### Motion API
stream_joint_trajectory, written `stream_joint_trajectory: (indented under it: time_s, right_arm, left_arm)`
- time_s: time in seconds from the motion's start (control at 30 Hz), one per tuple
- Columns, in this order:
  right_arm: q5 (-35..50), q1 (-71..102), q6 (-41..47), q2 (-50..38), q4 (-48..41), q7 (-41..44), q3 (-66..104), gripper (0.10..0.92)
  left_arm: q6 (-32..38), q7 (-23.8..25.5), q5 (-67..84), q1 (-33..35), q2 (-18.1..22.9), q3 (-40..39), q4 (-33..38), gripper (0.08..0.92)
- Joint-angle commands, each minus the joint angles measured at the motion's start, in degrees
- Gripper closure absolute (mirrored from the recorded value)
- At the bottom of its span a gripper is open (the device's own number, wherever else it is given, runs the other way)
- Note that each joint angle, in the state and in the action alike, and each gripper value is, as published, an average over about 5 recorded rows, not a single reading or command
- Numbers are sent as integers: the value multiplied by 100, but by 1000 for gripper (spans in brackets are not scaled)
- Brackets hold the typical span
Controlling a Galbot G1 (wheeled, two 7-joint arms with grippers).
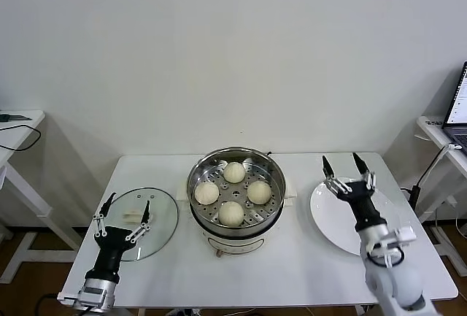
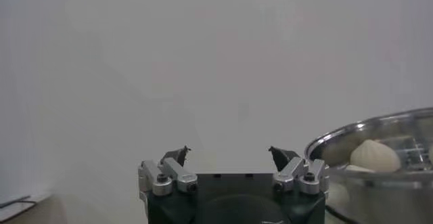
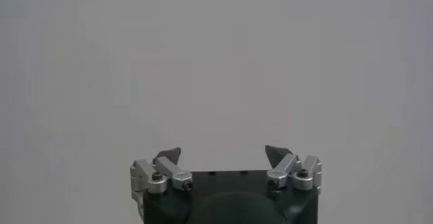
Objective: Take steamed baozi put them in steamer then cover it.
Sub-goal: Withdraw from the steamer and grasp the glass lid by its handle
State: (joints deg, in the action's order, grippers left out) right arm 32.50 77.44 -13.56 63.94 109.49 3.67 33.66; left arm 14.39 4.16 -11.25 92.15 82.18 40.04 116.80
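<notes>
Several cream-white baozi point(image 1: 231, 213) lie on the perforated tray inside the shiny steel steamer point(image 1: 201, 166) on its cream base at the table's middle. One baozi point(image 2: 374, 156) and the steamer rim point(image 2: 352, 135) also show in the left wrist view. The round glass lid point(image 1: 162, 221) with a white handle lies flat on the table at the left. My left gripper point(image 1: 125, 203) is open and empty, raised above the lid. My right gripper point(image 1: 341, 162) is open and empty, raised above the white plate point(image 1: 332, 217). Both also show open in their wrist views, the left point(image 2: 229, 152) and the right point(image 3: 222, 151).
The white table point(image 1: 292, 272) ends close in front of me. A side table point(image 1: 14, 130) stands at far left and a desk with a laptop point(image 1: 458, 108) at far right. A white wall stands behind.
</notes>
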Motion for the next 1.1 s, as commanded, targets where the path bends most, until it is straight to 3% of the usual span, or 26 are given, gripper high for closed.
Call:
stream_joint_trajectory:
  time_s: [0.03, 0.17, 0.33, 1.1]
  right_arm:
    - [-411, 1053, -549, 1173, 267, -387, 451, 203]
    - [-448, 1031, -556, 1211, 243, -391, 399, 203]
    - [-497, 1011, -573, 1248, 203, -393, 339, 203]
    - [-701, 922, -615, 1306, 20, -385, 127, 203]
  left_arm:
    - [1492, -1344, -4665, 27, -137, 347, -1268, 177]
    - [1756, -1896, -6062, -66, -243, 577, -1899, 177]
    - [1796, -2194, -7081, -220, -358, 723, -2377, 177]
    - [1216, -2272, -7258, -1188, -519, 671, -2974, 177]
